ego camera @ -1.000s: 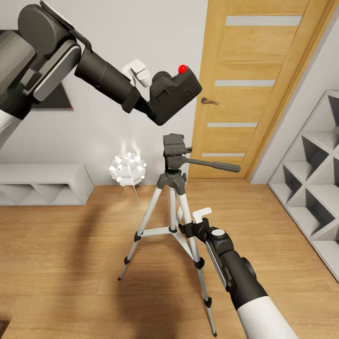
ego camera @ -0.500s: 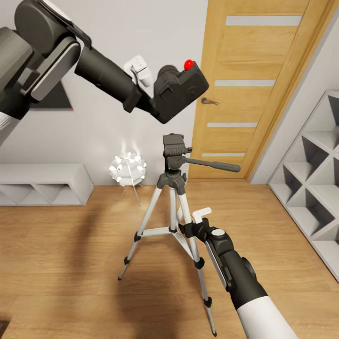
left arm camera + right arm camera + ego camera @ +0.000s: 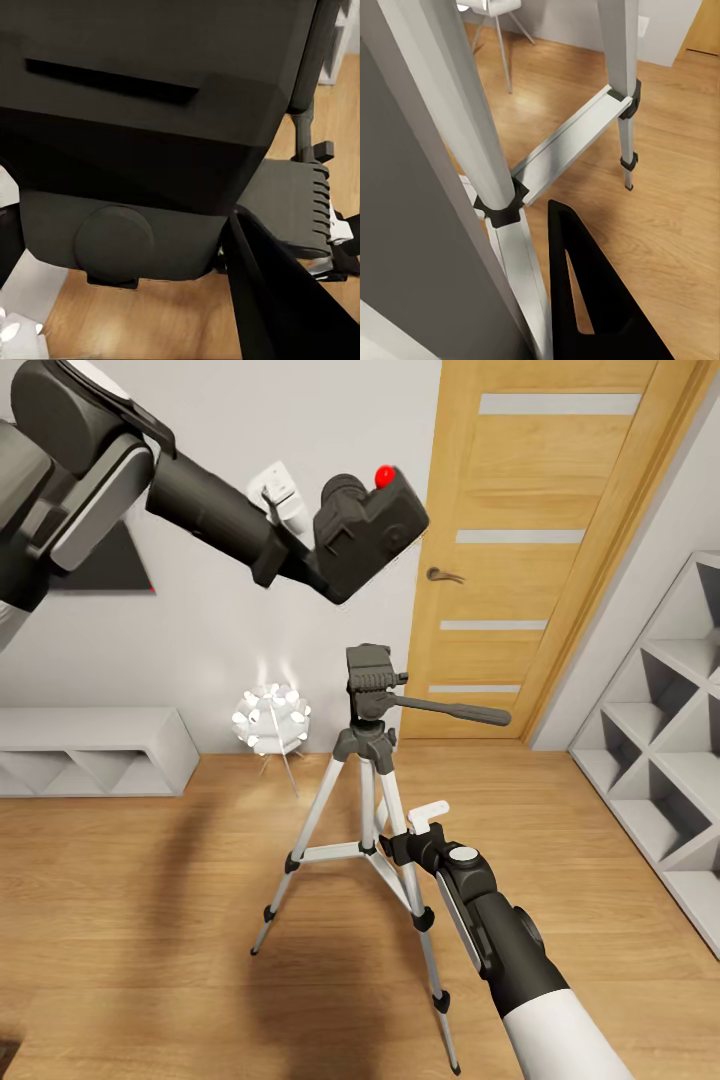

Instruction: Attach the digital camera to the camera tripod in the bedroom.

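Note:
The digital camera [image 3: 368, 532], dark and boxy with a red button on top, hangs tilted in the air, my left gripper [image 3: 318, 565] shut on it. It is above and slightly left of the camera tripod's black pan head [image 3: 369, 678], with a clear gap between them. The camera tripod [image 3: 372, 800] stands on the wood floor, its long handle [image 3: 455, 712] pointing right. In the left wrist view the camera's underside [image 3: 150, 112] looms close, with the tripod's head plate [image 3: 289, 206] to the right of it. My right gripper [image 3: 398, 847] is shut on a silver tripod leg [image 3: 502, 180].
A wooden door [image 3: 540, 540] stands behind the tripod. White cube shelves [image 3: 670, 760] line the right wall and a low white shelf [image 3: 90, 750] the left. A white ball lamp [image 3: 270, 715] on thin legs stands left of the tripod.
My left arm has lifted the camera, swinging it first right and then back left. The tripod and my right arm have not moved.

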{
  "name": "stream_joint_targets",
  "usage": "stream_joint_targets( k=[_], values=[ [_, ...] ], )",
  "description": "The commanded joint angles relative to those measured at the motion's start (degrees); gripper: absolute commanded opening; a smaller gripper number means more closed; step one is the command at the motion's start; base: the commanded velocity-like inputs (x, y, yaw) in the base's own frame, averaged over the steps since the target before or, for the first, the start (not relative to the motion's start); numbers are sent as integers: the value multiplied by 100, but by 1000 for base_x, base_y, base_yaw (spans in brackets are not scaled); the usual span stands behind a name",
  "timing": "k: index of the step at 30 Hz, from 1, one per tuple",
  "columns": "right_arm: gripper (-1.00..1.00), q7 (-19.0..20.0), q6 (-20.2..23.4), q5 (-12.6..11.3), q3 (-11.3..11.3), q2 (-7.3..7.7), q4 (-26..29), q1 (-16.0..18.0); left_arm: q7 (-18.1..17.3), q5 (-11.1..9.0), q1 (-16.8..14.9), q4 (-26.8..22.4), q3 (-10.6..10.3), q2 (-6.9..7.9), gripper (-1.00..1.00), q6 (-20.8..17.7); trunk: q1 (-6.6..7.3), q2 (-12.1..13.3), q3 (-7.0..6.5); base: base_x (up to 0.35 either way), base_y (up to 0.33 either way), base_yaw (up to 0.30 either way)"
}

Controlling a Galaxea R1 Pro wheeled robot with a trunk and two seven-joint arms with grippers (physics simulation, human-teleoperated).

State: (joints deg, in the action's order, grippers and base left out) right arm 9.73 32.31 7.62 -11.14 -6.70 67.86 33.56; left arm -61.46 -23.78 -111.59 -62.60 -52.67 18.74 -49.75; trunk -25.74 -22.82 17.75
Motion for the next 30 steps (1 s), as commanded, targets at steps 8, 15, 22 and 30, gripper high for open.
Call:
stream_joint_targets(
  k=[8, 15, 22, 30],
  values=[
    [-100, 38, 26, 73, -2, 1, -18, 2, 53, -42, -12, 94, 277, 5, -100, -47, -4, -9, 12, 0, 0, 0],
    [-100, 37, 24, 72, 4, 2, -18, 2, -89, -57, -12, 559, 283, -83, -100, -115, -4, -9, 12, 0, 0, 0],
    [-100, 37, 24, 73, 2, 2, -15, 2, -619, 568, -66, 1106, 226, -408, -100, -394, -4, -9, 12, 0, 0, 0],
    [-100, 37, 21, 70, 26, 9, 3, 2, -1693, 2524, -543, 1566, 149, -561, -100, -482, -4, -9, 12, 0, 0, 0]
  ],
)
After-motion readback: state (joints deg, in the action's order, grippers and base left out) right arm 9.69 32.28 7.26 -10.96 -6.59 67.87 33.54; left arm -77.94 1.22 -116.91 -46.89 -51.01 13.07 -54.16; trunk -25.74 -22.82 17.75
